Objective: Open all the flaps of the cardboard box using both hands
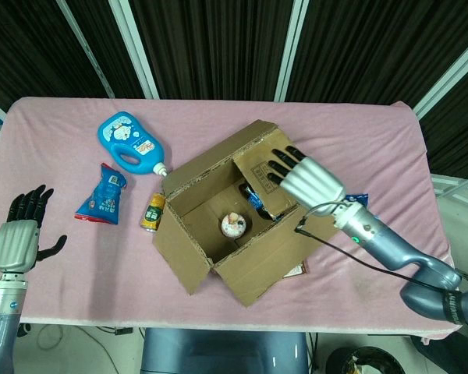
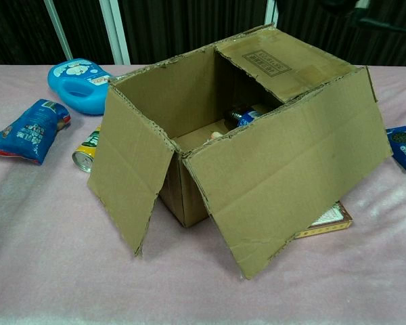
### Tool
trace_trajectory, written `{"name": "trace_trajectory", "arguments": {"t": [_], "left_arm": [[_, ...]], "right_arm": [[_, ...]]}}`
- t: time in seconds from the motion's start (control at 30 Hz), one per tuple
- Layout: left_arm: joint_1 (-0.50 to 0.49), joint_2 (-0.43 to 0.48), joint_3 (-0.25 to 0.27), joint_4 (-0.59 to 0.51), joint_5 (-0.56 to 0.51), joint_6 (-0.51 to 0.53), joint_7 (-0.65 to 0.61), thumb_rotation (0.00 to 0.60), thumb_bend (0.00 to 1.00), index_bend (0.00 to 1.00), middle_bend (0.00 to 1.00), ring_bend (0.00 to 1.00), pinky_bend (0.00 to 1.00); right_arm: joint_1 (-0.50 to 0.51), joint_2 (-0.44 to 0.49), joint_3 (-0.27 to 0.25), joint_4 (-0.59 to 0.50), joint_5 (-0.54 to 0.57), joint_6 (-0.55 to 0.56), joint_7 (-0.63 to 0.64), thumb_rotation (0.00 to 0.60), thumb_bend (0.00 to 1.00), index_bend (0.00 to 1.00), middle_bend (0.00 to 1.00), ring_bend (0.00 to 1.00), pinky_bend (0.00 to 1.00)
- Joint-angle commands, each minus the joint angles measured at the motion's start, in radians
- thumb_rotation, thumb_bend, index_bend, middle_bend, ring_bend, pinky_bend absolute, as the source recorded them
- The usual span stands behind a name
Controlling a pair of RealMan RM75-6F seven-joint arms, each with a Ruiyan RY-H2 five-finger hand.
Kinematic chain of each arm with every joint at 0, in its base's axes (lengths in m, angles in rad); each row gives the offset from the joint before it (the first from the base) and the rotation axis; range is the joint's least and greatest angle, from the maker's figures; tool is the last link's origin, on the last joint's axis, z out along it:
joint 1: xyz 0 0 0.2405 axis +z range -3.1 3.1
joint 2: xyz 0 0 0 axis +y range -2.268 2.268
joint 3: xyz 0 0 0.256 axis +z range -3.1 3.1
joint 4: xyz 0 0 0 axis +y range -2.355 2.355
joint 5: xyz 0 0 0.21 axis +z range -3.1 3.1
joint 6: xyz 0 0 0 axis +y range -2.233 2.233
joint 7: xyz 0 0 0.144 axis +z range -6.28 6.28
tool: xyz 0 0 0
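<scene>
Sitting in the middle of the pink table [image 1: 359, 132] is the box [image 1: 242, 214]. Three of its flaps are folded out. One flap [image 1: 277, 173] on the far right side lies over the top. The right hand [image 1: 300, 178] is over that flap with its fingers [image 1: 278, 166] partly curled and holding nothing. I cannot tell if it touches the flap. The left hand [image 1: 19, 234] is at the table's left edge, well apart from the box, fingers spread wide and holding nothing. Inside the box is a small cup [image 1: 234, 225]. A blue bottle [image 1: 129, 142], a blue bag [image 1: 103, 195] and a can [image 1: 152, 212] lie left of the box. A small blue pack [image 2: 404, 146] lies on the right.
</scene>
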Motion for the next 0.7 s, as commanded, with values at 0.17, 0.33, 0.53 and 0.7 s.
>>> {"name": "trace_trajectory", "arguments": {"t": [0.17,0.33,0.53,0.7], "left_arm": [[0.012,0.007,-0.029,-0.003,-0.007,-0.027,-0.021,0.600,0.24,0.00,0.00,0.00,0.00],[0.018,0.011,-0.044,-0.005,-0.010,-0.044,-0.029,0.600,0.24,0.00,0.00,0.00,0.00],[0.022,0.015,-0.059,-0.009,-0.015,-0.070,-0.033,0.600,0.24,0.00,0.00,0.00,0.00],[0.027,0.016,-0.070,-0.013,-0.016,-0.084,-0.034,0.600,0.24,0.00,0.00,0.00,0.00]], "right_arm": [[0.151,-0.135,-0.045,0.058,-0.061,-0.117,0.030,0.600,0.92,0.45,0.34,0.21,0.23],[0.192,-0.173,-0.076,0.105,-0.061,-0.150,0.048,0.600,0.93,0.50,0.37,0.22,0.23],[0.219,-0.175,-0.117,0.147,-0.071,-0.168,0.053,0.600,0.95,0.56,0.42,0.24,0.23],[0.239,-0.159,-0.159,0.159,-0.089,-0.184,0.065,0.600,0.95,0.58,0.44,0.25,0.23]]}}
